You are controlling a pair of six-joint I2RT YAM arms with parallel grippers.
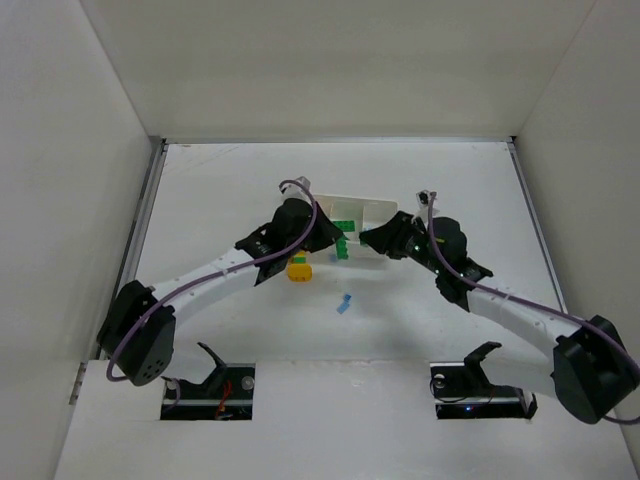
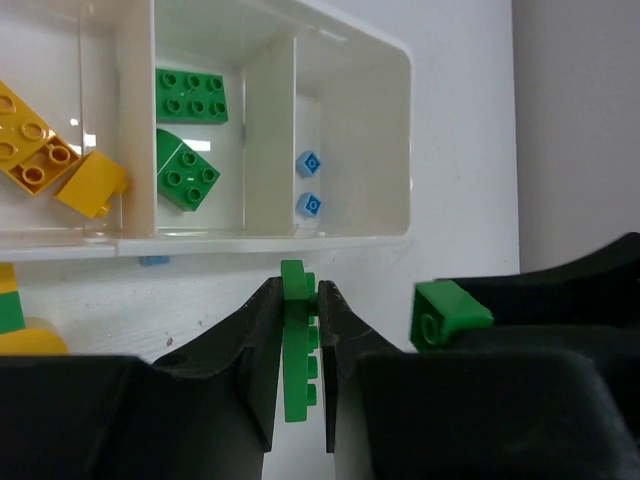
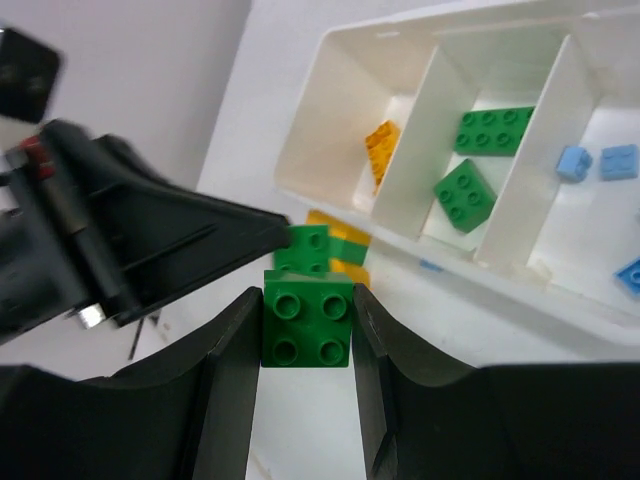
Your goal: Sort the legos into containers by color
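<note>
Right now the left end effector (image 2: 299, 297) pinches a thin green lego (image 2: 296, 385) on edge, while the right end effector (image 3: 306, 305) clamps a square green lego (image 3: 307, 330). Both hang just off the 6 o'clock side of the white tray (image 1: 378, 208), whose middle compartment (image 2: 200, 40) holds two green legos (image 2: 191, 95).

My black left claw (image 2: 298, 310) is holding a thin green brick (image 2: 296, 380), my black right claw (image 3: 305, 310) a square green brick (image 3: 307, 335). The white tray (image 2: 350, 240) is showing yellow-orange bricks (image 2: 35, 150) at nine o'clock, green bricks (image 2: 192, 95), light blue bricks (image 2: 309, 162).
</note>
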